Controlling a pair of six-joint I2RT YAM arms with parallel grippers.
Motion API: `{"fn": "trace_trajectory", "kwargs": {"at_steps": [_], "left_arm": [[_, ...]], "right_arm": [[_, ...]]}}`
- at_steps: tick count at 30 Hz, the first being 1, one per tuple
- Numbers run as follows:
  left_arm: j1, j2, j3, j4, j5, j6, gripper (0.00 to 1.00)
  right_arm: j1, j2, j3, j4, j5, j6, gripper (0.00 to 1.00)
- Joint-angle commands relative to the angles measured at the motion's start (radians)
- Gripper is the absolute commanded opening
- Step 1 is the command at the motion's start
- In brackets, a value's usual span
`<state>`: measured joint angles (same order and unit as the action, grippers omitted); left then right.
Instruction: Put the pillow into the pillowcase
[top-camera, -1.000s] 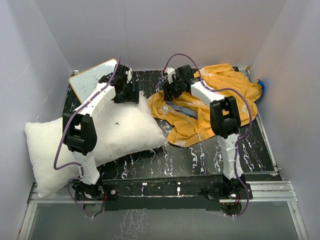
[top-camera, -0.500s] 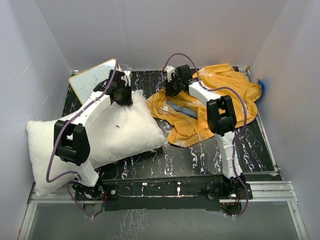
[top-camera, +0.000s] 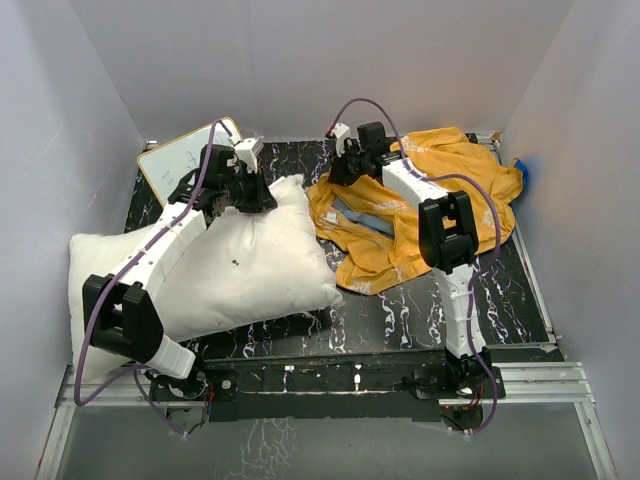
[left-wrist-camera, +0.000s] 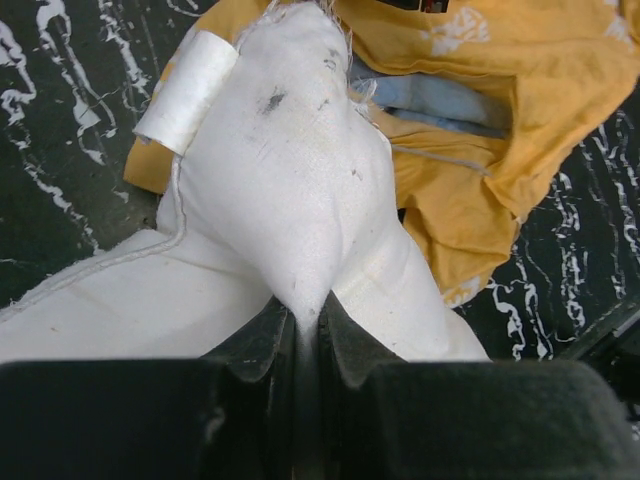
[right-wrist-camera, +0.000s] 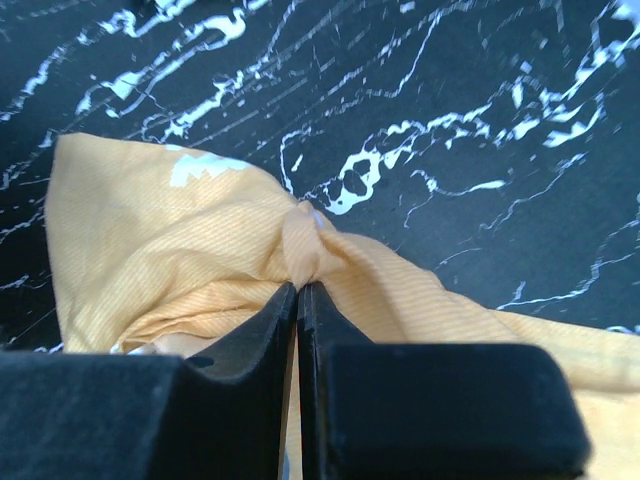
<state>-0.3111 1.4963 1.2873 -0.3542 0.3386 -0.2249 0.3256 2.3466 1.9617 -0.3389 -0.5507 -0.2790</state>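
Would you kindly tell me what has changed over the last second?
The left fingers have shut on the pillow's far corner and drawn it up toward the pillowcase; the right fingers have shut on the pillowcase's edge. The whiteboard and the rest of the pillowcase stayed put.

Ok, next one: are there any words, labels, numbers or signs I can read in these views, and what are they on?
No text is legible in any view.
On the whiteboard: any writing is too small to make out.
On the pillowcase: white print patches on the orange cloth, no letters that can be read.
On the pillow: a rolled white tag at its corner, blank as far as it shows.
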Motion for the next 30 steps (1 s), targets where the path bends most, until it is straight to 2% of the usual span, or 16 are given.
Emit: {"fn": "trace_trajectory", "kwargs": {"at_steps": [1,5,9,13,21,28,30], "left_arm": [[-0.004,-0.034,0.012,0.16,0.177,-0.058,0.0],[-0.006,0.017,0.066,0.169,0.274,-0.08,0.0],[-0.016,0.047,0.074,0.194,0.321,-0.104,0.0],[-0.056,0.087,0.087,0.23,0.356,-0.138,0.0],[-0.115,0.231,0.176,0.167,0.258,-0.125,0.0],[-0.115,0.413,0.357,0.043,0.156,-0.11,0.0],[-0.115,0.453,0.39,0.006,0.138,-0.108,0.0]], "right_arm": [[-0.017,-0.158,0.047,0.028,-0.093,-0.078,0.08],[-0.017,-0.191,0.062,-0.044,-0.106,-0.129,0.08],[-0.017,-0.221,0.063,-0.078,-0.089,-0.177,0.08],[-0.017,-0.198,0.135,-0.157,-0.105,-0.202,0.08],[-0.01,-0.207,0.158,-0.21,-0.135,-0.221,0.08],[0.001,-0.193,0.18,-0.254,-0.139,-0.226,0.08],[0.002,-0.189,0.18,-0.251,-0.107,-0.21,0.12]]}}
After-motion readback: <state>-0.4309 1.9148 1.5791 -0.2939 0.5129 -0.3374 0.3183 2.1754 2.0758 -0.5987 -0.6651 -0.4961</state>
